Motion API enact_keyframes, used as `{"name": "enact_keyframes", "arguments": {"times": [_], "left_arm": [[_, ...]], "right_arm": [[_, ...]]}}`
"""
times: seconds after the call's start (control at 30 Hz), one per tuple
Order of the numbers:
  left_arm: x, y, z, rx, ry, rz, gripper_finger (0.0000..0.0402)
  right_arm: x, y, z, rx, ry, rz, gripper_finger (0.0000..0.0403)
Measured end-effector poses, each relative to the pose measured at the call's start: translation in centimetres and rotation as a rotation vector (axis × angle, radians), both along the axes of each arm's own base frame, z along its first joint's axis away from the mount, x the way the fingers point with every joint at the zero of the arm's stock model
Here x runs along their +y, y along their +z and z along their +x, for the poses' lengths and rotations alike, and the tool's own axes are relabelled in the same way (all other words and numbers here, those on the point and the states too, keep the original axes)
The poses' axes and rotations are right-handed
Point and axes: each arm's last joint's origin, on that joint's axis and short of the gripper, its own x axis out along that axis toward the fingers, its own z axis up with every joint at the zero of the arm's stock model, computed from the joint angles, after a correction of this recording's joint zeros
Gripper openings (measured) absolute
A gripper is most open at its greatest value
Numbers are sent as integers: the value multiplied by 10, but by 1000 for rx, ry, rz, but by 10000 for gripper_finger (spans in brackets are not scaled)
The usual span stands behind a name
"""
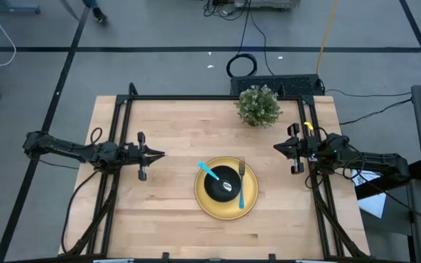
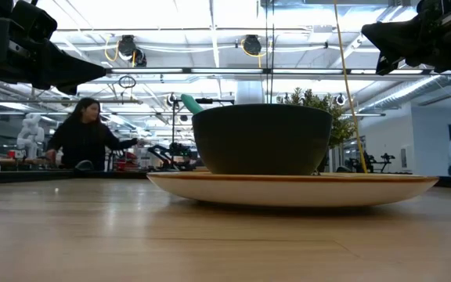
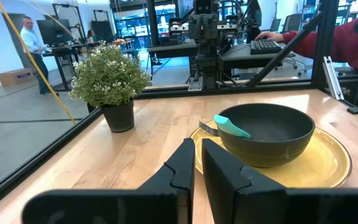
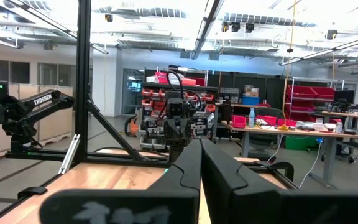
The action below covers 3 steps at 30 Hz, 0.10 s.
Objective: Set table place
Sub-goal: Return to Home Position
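A round yellow plate [image 1: 225, 208] lies on the light-wood table [image 1: 159, 212], a little right of its middle. A black bowl [image 1: 222, 183] stands on the plate. A spoon rests its head in the bowl, and its turquoise handle [image 1: 208, 172] leans on the rim, pointing far-left. A fork [image 1: 241, 188] with a turquoise handle lies on the plate right of the bowl, tines toward the far edge. My left gripper [image 1: 159, 154] hovers left of the plate, shut and level, pointing right, past the far side of the bowl [image 3: 266, 134]. My right gripper [image 1: 277, 147] hovers right of the plate, shut with nothing in it.
A small green potted plant [image 1: 258, 106] stands near the far edge, between plate and right arm. A black metal frame [image 1: 196, 98] borders the table. Bare wood lies near and left of the plate. People sit and stand in the room beyond [image 2: 84, 133].
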Motion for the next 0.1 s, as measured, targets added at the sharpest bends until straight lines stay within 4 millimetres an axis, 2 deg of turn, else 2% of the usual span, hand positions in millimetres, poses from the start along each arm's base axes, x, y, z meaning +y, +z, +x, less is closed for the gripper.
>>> {"name": "enact_keyframes", "arguments": {"times": [0.1], "left_arm": [[0,0,0,0,0,0,31]], "right_arm": [[0,0,0,0,0,0,0]]}}
